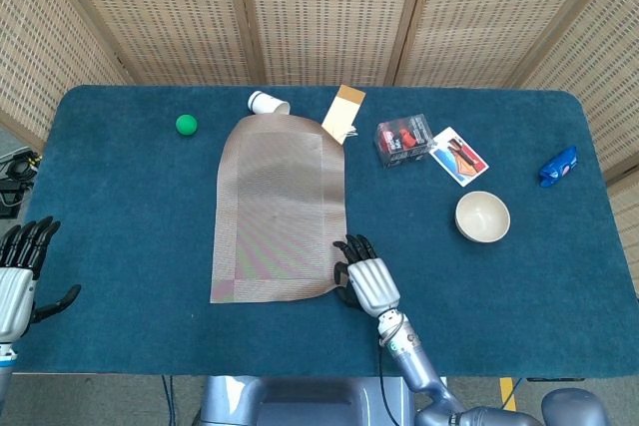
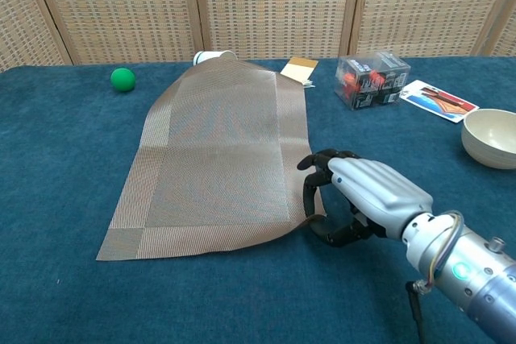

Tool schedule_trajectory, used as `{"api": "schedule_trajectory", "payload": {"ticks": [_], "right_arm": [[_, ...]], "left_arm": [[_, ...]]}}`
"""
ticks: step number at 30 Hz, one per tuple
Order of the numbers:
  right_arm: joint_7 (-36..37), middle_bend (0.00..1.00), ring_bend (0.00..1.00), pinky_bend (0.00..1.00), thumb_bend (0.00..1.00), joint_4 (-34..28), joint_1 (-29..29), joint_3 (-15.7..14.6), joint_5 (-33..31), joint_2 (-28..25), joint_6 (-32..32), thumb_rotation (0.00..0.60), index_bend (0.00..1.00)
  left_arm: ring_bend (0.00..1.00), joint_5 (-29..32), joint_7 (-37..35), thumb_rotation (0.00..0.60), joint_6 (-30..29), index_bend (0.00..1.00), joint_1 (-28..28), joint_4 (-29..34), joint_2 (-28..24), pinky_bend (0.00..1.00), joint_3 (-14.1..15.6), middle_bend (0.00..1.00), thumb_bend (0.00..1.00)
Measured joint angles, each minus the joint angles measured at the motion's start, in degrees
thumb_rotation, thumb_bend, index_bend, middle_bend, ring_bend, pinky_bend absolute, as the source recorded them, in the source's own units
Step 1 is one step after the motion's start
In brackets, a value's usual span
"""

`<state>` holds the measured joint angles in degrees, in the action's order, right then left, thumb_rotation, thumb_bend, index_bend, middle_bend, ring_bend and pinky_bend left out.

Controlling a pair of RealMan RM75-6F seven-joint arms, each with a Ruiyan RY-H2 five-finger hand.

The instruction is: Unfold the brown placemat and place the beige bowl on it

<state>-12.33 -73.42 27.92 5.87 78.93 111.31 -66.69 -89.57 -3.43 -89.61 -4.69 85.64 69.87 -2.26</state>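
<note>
Right hand pinching the mat's near corner, bowl waiting off to the right

Head view: the mat (image 1: pixel 278 209) lies unfolded, running from near the table's (image 1: pixel 130 216) back edge toward the front, left of centre. The right hand (image 1: pixel 365 280) sits at its front right corner with fingers curled on the edge. The left hand (image 1: pixel 18 272) hangs off the front left corner, fingers spread, holding nothing. The bowl (image 1: pixel 482 216) sits well apart toward the right edge.

Chest view: the right hand (image 2: pixel 355 196) grips the mat's (image 2: pixel 214 159) lifted corner between thumb and fingers. The woven mat looks thin and floppy, so I'd guess it'll sag; the corner seems the spot to grab. The bowl (image 2: pixel 492 137) looks rigid and light; rim is probably best.
</note>
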Motion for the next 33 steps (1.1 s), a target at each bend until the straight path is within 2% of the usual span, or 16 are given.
{"api": "schedule_trajectory", "payload": {"ticks": [8, 21, 33], "right_arm": [[-0.1, 0.23, 0.08, 0.00, 0.63, -2.3, -1.2, -0.6, 0.5, -2.3, -1.4, 0.600, 0.62], [3.2, 0.23, 0.08, 0.00, 0.63, -7.0, -6.2, -3.2, 2.1, -10.5, -5.9, 0.600, 0.62], [4.5, 0.23, 0.08, 0.00, 0.63, -9.2, -8.7, -3.6, 3.9, -16.7, -8.9, 0.600, 0.62]], "left_arm": [[0.00, -0.2, 0.3, 0.600, 0.0, 0.00, 0.0, 0.0, 0.1, 0.00, 0.2, 0.00, 0.23], [0.00, -1.3, 1.8, 0.600, -0.1, 0.00, 0.0, 0.5, 0.4, 0.00, 0.8, 0.00, 0.23], [0.00, -2.0, 3.1, 0.600, -0.3, 0.00, 0.1, 0.8, 0.7, 0.00, 1.2, 0.00, 0.23]]}}
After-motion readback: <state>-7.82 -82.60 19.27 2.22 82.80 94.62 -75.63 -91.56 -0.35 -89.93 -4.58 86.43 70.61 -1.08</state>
